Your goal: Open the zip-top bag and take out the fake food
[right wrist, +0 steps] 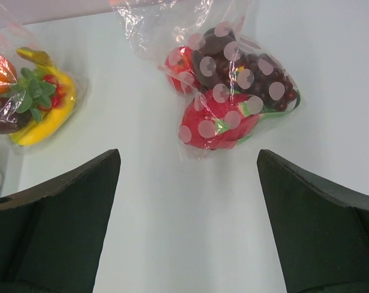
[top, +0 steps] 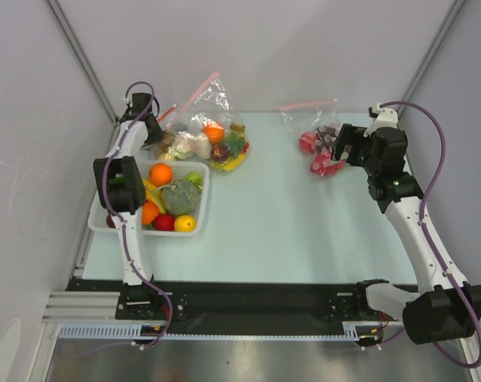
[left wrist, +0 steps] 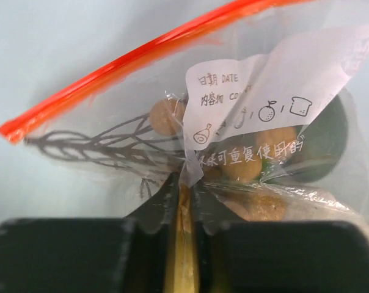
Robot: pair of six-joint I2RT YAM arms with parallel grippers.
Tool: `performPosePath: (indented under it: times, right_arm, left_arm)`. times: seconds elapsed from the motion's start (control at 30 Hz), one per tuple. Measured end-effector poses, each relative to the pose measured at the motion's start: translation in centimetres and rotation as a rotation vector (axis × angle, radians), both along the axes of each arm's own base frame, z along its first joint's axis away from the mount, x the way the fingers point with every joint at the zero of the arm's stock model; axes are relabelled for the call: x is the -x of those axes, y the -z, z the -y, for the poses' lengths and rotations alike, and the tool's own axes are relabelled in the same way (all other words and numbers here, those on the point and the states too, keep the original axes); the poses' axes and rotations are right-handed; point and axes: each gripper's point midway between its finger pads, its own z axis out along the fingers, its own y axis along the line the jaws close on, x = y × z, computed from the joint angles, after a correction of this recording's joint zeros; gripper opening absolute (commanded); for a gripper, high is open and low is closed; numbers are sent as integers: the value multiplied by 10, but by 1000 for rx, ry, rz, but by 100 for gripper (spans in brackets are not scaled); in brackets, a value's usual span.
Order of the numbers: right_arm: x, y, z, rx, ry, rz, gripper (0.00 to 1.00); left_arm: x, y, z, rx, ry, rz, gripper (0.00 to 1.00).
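From where I am standing, the left gripper (left wrist: 183, 201) is pinching a fold of the clear, crinkly plastic zip-top bag (left wrist: 111, 104). Its black fingers (left wrist: 157, 213) are drawn almost together on the film just below the white printed label (left wrist: 258, 97). The bag's thin red-orange zip rim (left wrist: 111, 66) is running from eight o'clock up to one o'clock in the wrist view. The fake food (left wrist: 258, 168), a brown bumpy cluster with a dark green piece (left wrist: 325, 143) at its three o'clock, is sitting inside. The bag is lying at about ten o'clock on the pale green table (top: 288, 231), with a white plastic basket (top: 205, 199) of toy produce at its six o'clock. The right gripper (right wrist: 187, 165) is hanging wide open and holding nothing, with a clear pink-dotted bag of red toys (right wrist: 221, 104) at its nine o'clock.
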Motion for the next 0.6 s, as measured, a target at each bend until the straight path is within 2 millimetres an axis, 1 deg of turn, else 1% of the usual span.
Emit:
performPosePath:
  times: [0.07, 0.1, 0.13, 0.27, 0.37, 0.4, 0.43, 0.47, 0.6]
  right_arm:
    - [0, 0, 0, -1, 0, 0, 100]
    - [0, 0, 0, -1, 0, 0, 100]
    - [0, 0, 1, -1, 0, -1, 100]
    - [0, 0, 0, -2, -3, -1, 100]
    - [0, 1, 1, -3, -1, -3, 100]
    - [-1, 1, 1, -3, -2, -4, 100]
    - [-1, 2, 0, -4, -3, -5, 100]
    - [-1, 2, 0, -5, -3, -7, 100]
    - [-1, 2, -1, -8, -9, -8, 100]
  left_arm:
    - [-1, 0, 3, 13, 13, 3, 8]
    - [-1, 0, 4, 17, 19, 4, 2]
    - [-2, -1, 5, 23, 23, 8, 0]
    - [-6, -5, 11, 44, 44, 29, 0]
    - [-9, -19, 15, 56, 61, 63, 0]
    - [-11, -28, 17, 62, 69, 85, 0]
    - [-14, -45, 20, 67, 80, 126, 0]
    - [-15, -50, 21, 70, 85, 138, 0]
    - [-19, -110, 29, 68, 120, 263, 0]
